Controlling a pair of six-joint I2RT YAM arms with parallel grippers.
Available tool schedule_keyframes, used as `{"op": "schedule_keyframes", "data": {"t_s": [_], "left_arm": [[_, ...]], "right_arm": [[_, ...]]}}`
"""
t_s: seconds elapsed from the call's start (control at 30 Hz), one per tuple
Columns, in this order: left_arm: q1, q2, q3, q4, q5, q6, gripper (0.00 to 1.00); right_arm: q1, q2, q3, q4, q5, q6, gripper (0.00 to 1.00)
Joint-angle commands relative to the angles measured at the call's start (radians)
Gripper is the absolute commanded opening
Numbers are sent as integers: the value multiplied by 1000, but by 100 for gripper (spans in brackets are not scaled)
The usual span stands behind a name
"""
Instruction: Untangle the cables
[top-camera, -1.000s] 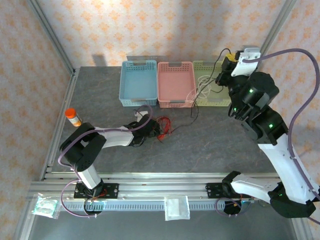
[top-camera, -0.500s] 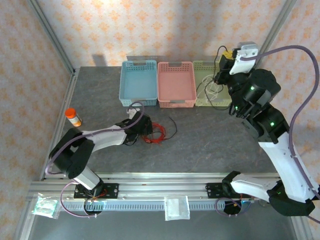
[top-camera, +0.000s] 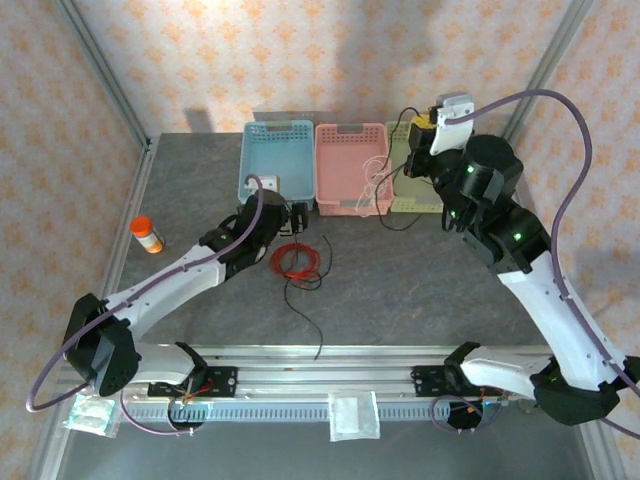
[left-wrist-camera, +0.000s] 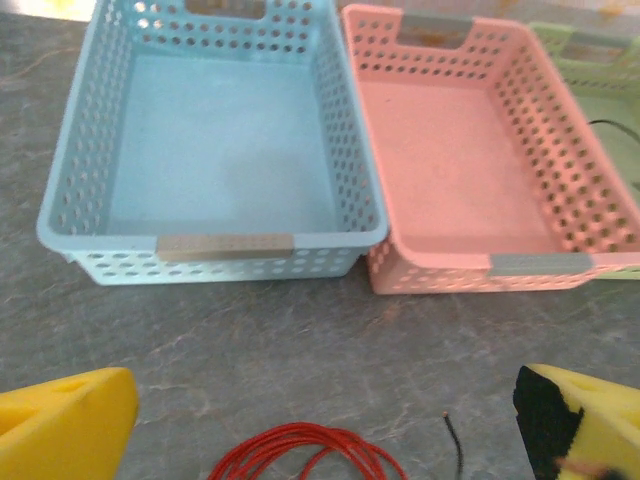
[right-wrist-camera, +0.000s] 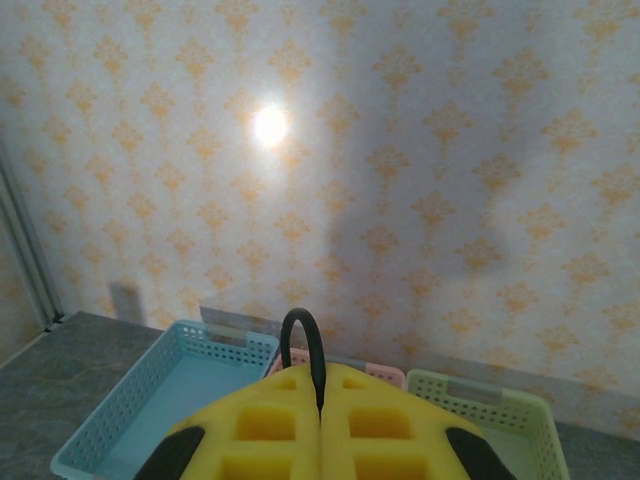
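Two cables (top-camera: 385, 180) are hanging from the right gripper (top-camera: 428, 128), which is hovering high over the far baskets. Its yellow pads (right-wrist-camera: 250, 425) are pressing together on a loop of the black cable (right-wrist-camera: 305, 345), while the whitish cable (top-camera: 378, 190) is dangling below, across the seam between the pink basket (top-camera: 352, 128) and the green basket (top-camera: 415, 205). Whether the pads are pinching the pale one too, I cannot tell. The left gripper (left-wrist-camera: 325, 415) is pointing at the blue basket (left-wrist-camera: 220, 243) with its fingers (left-wrist-camera: 60, 425) spread wide and gripping nothing. The red coil (left-wrist-camera: 310, 455) is lying on the table just near of it, with a black strand (top-camera: 318, 320) trailing from beside it toward the near rail. I cannot tell whether that strand belongs to the held cable. The separation seems to be going well, and doing it cleanly probably means lifting the right side slowly and steadily away from the red ring. It also means watching that the pale loops are not catching on a perforated basket rim, and bringing the left fingers down onto the red coil to pin it if it starts dragging. A second ago the left gripper was sitting lower and nearer, buried in a bunched red-and-black knot, and the right one was hanging over the green basket. Now the left arm is reaching farther, the red wire is lying alone as a ring, and the right gripper and the pale loops are sitting further left.
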Motion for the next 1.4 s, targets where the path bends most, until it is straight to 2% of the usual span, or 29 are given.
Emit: {"op": "schedule_keyframes", "data": {"t_s": [0.0, 0.1, 0.23, 0.3, 0.4, 0.43, 0.47, 0.6, 0.93, 1.17, 1.37], "left_arm": [[45, -39, 58, -6, 119, 38, 99], [74, -26, 106, -10, 232, 82, 99], [71, 30, 185, -116, 218, 170, 99], [64, 57, 192, -160, 143, 216, 99], [67, 105, 231, -261, -93, 186, 99], [70, 101, 238, -269, -111, 179, 99], [74, 79, 232, -245, -92, 179, 99], [106, -10, 179, -104, 154, 156, 99], [118, -11, 139, 139, 696, 96, 99], [105, 52, 119, 186, 749, 96, 99], [105, 88, 96, 190, 762, 125, 92]], "right_arm": [[-4, 7, -13, -6, -80, -13, 0], [-4, 17, -20, -15, -104, -1, 0], [-4, 31, -15, -33, -146, 17, 0], [-4, 29, -24, -28, -158, 21, 0], [-4, 30, -27, -36, -169, 30, 0], [-4, 29, -27, -42, -181, 33, 0], [-4, 29, -27, -47, -195, 39, 0], [-4, 25, -53, -56, -240, 24, 0], [-4, 42, -99, -18, -333, 33, 0], [-4, 46, -93, -17, -391, 24, 0], [-4, 36, -97, -8, -424, 6, 0]]}}
